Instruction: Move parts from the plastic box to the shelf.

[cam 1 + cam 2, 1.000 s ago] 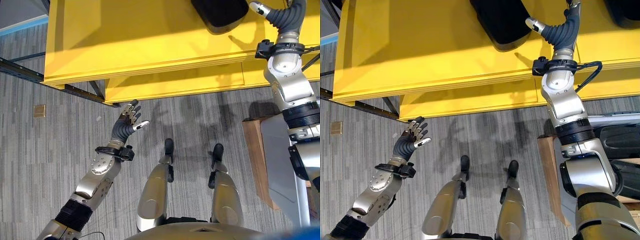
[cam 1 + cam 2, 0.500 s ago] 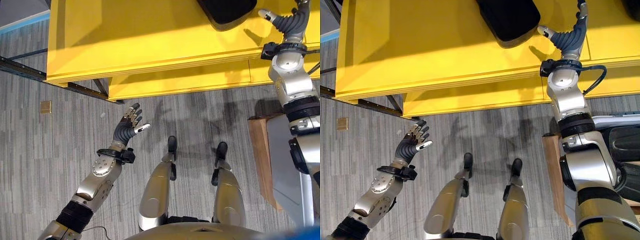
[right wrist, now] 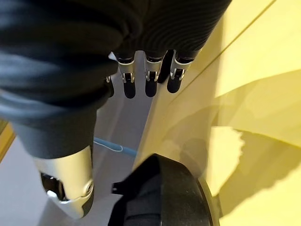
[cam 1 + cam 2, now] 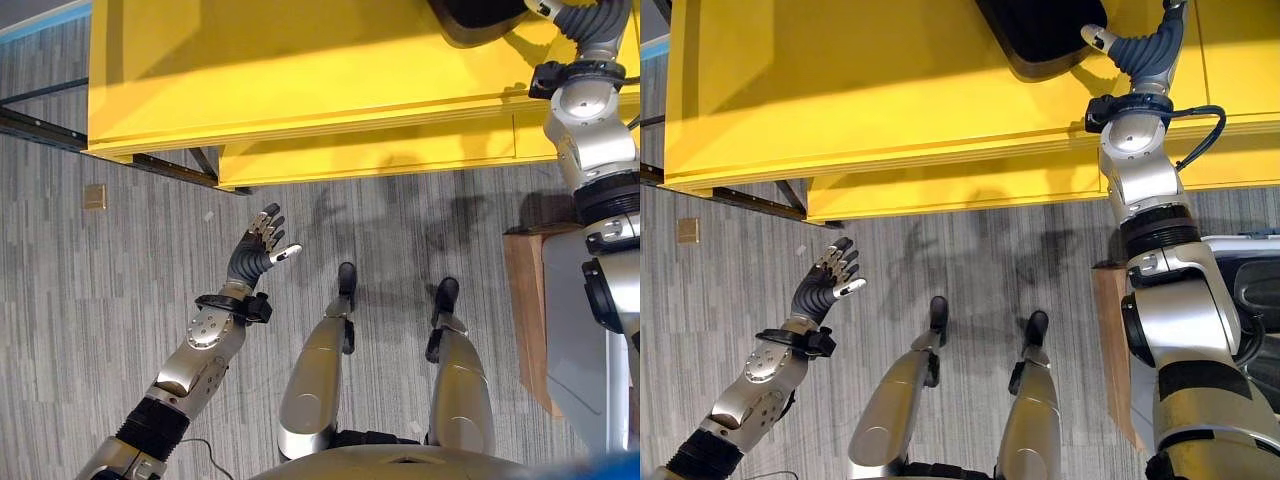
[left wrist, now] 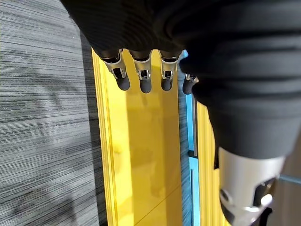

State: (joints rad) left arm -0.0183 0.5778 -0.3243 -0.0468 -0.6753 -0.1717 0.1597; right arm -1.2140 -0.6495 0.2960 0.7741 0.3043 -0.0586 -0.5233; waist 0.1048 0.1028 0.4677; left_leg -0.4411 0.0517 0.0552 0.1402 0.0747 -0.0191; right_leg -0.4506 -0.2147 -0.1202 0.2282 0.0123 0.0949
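Note:
A black moulded part (image 4: 1040, 35) lies on the top of the yellow shelf (image 4: 300, 70). My right hand (image 4: 1145, 50) reaches over the shelf just right of the part, open, with its thumb pointing toward the part's edge. The right wrist view has its fingers (image 3: 148, 80) straight and holding nothing, and the part (image 3: 160, 197) lies close under the thumb; I cannot tell whether they touch. My left hand (image 4: 258, 245) hangs open above the carpet, in front of the shelf, with nothing in it. At the far right stands the plastic box (image 4: 1240, 240) with a dark part (image 4: 1262, 290) inside.
A wooden pallet (image 4: 520, 310) carries the box on my right. A lower yellow shelf board (image 4: 370, 160) juts out toward me. A black metal upright of the shelf stands at the left, near a small brass floor plate (image 4: 95, 196).
The whole picture has shifted, so the camera has moved. My right hand stays beside the black part on the shelf top. The left hand holds the same open pose.

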